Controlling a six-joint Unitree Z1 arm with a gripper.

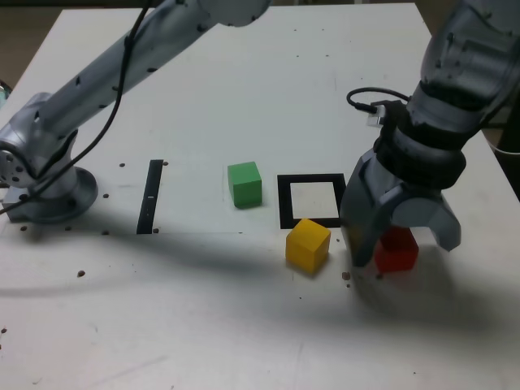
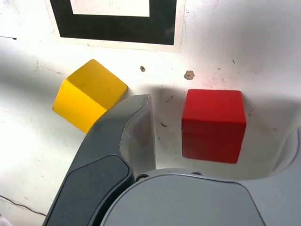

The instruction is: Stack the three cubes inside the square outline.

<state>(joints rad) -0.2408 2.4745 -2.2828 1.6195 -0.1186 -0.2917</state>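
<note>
Hand (image 1: 398,244) spread wide, straddling red cube (image 2: 214,125); cube between fingers, not pinched; yellow cube (image 2: 89,94) just outside.

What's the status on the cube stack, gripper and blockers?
Gripper open, straddling the red cube, not gripping yet. Square outline empty; yellow cube and green cube loose on the table. Yellow cube sits close beside one finger.

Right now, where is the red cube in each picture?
Exterior view: the red cube sits at the exterior view's lower right, between the open gripper jaws.
Wrist view: the red cube sits on the table between the jaws.
Shared landmark: the yellow cube.
</note>
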